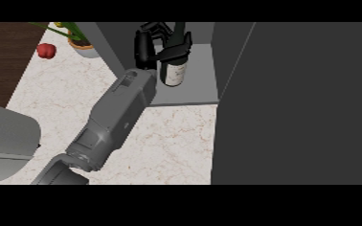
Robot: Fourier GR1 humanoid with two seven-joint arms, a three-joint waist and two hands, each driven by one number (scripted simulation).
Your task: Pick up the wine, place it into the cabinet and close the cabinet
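Already the left hand [152,45] has its fingers curled round the upright wine [173,72] inside the cabinet [191,96] (door standing open at right).

The wine bottle [173,72] has a pale label, but nothing on it is readable

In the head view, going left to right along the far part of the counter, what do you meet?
Red pepper → potted plant → left hand, curled round the wine bottle inside the open cabinet → dark cabinet door.
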